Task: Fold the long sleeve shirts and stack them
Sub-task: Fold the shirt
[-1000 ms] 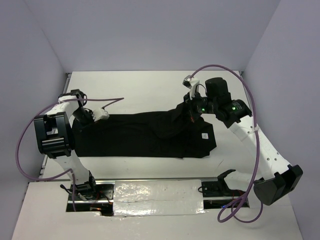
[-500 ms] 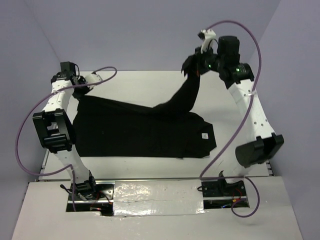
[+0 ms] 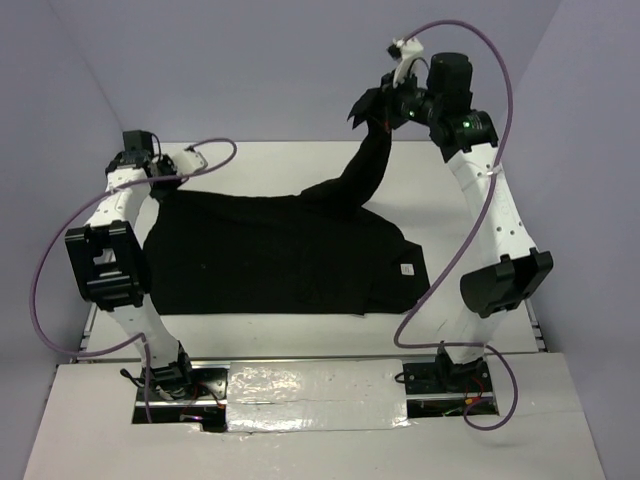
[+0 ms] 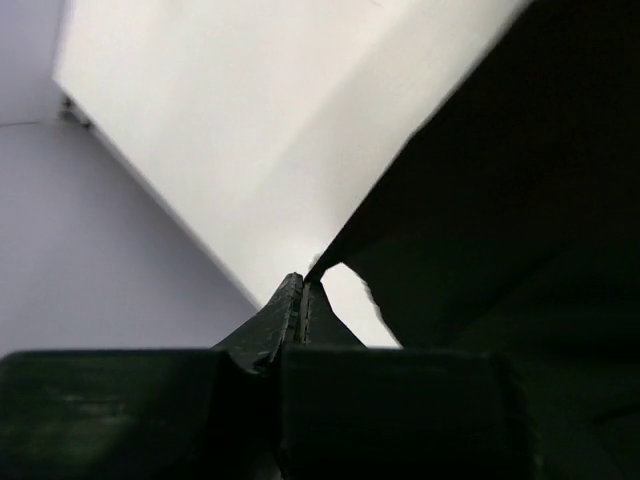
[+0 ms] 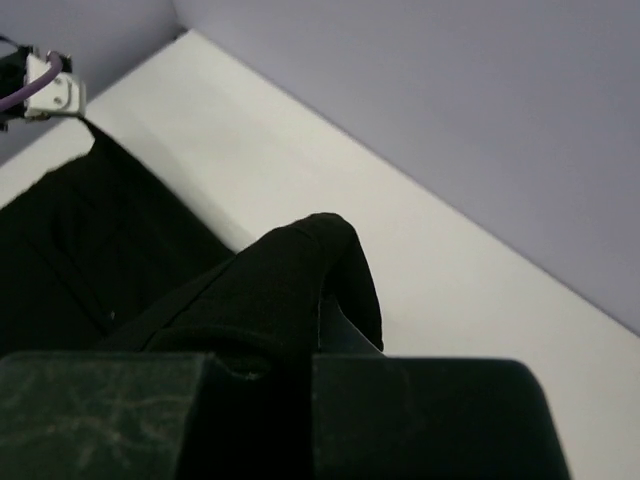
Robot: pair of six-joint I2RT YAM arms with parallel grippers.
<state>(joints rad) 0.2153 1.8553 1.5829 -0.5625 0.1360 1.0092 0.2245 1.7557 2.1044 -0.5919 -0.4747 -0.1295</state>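
**A:** Where is the black shirt?

**B:** The black shirt (image 3: 270,265) lies spread across the middle of the desk (image 3: 280,165). It runs from close to the left edge to well past the centre, toward the right edge. Its small white tag (image 3: 408,270) faces up at the right end of the cloth.

**A:** Is it all flat?

**B:** No. One sleeve (image 3: 365,170) rises off the body of the shirt near the far edge and climbs as a dark strip toward the far right corner.

**A:** What has hold of it?

**B:** The right gripper (image 3: 380,103) hangs high above the far edge of the desk, its jaws pinched tight on the upper end of that sleeve. A small flap of cloth sticks out beyond it. In the right wrist view the fabric bunches at the fingers and drops away to the desk below.

**A:** And the left side?

**B:** The left gripper (image 4: 300,300) sits low at the shirt's far left corner, near the desk's left edge. Its jaws are pressed together on a pinch of black fabric. From there the hem stretches away, with a sliver of bare desk showing under the raised edge.

**A:** Anything else in view?

**B:** A purple cable (image 3: 45,280) loops beside the left arm, and a crinkled silvery strip (image 3: 310,385) runs between the two arm bases at the near edge
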